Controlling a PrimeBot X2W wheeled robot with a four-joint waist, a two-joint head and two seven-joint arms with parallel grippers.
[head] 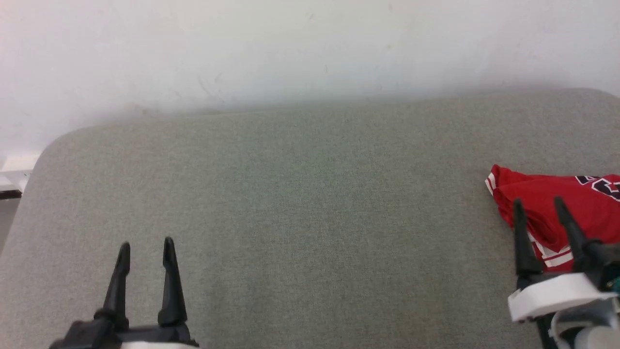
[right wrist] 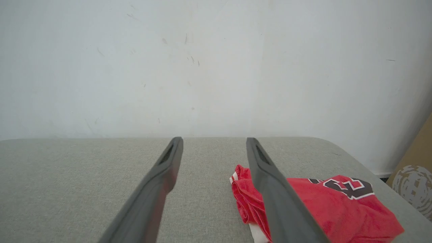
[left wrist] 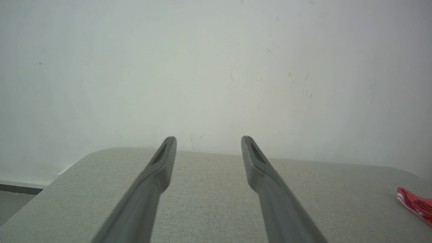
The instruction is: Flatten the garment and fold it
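Item 1. Left end effector (head: 147,242): fingers apart, empty, over the near left part of the desk (head: 310,218), well apart from the garment.

Item 2. Desk: grey-green fabric top with rounded corners, set against a white wall.

Item 3. Garment (head: 542,186): red, crumpled in a heap at the desk's right edge and running out of the head view. White-and-red striped trim shows on its left and near sides, with part of a black, white-outlined print on top.
- Handling, judged: light, soft and limp. It should drape and slide on the fabric, and it is not fragile.
- Hold, judged: pinch a trimmed hem or sleeve edge, one layer, not the bunched middle.

Item 4. Right end effector (head: 538,200): fingers apart, holding nothing, at the heap's left end. They do not touch it.
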